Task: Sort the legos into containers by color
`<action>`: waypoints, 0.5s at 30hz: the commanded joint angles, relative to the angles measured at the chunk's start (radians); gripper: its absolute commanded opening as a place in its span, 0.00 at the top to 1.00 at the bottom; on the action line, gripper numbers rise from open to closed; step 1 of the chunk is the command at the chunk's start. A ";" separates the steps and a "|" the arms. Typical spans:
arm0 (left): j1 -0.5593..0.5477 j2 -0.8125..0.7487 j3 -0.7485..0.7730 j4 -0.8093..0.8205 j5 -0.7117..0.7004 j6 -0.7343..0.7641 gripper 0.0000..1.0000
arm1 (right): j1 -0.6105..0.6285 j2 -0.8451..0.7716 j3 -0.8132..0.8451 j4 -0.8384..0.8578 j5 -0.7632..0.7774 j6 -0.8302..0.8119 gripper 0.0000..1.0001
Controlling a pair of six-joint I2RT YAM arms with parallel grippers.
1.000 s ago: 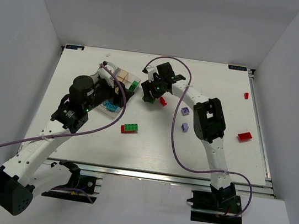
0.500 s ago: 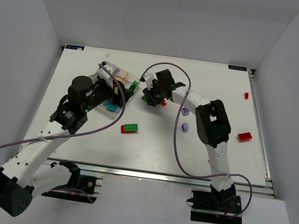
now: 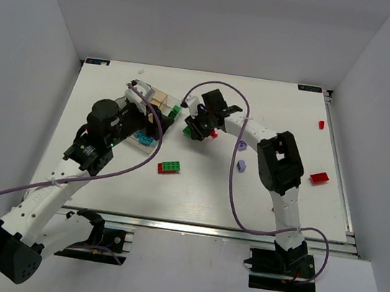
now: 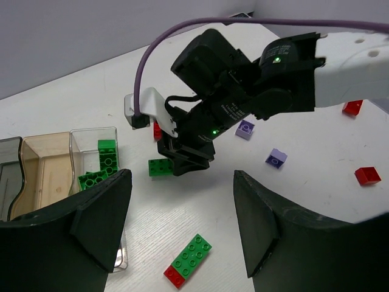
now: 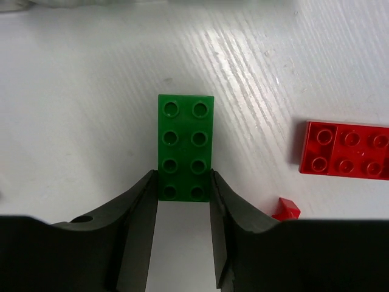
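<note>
The right gripper is found pinching the near end of a green eight-stud brick, which lies flat on the table near the clear tray. A red brick is noted alongside. The left gripper is held spread over the tray's edge.

White table, plain grey walls

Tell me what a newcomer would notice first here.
The right gripper pinches one end of a green brick that lies flat beside a red brick, just left of centre in the overhead view. The left gripper hovers open next to the tray, whose clear compartment already holds green bricks.
</note>
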 commanded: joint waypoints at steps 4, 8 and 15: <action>0.006 -0.032 -0.001 0.018 -0.008 -0.003 0.23 | 0.044 -0.124 0.116 -0.035 -0.066 0.037 1.00; 0.006 -0.033 -0.004 0.021 -0.017 0.000 0.23 | 0.082 -0.044 0.217 -0.047 -0.052 0.038 1.00; 0.006 -0.033 -0.007 0.023 -0.035 0.002 0.23 | 0.128 0.089 0.386 -0.017 0.014 0.034 0.98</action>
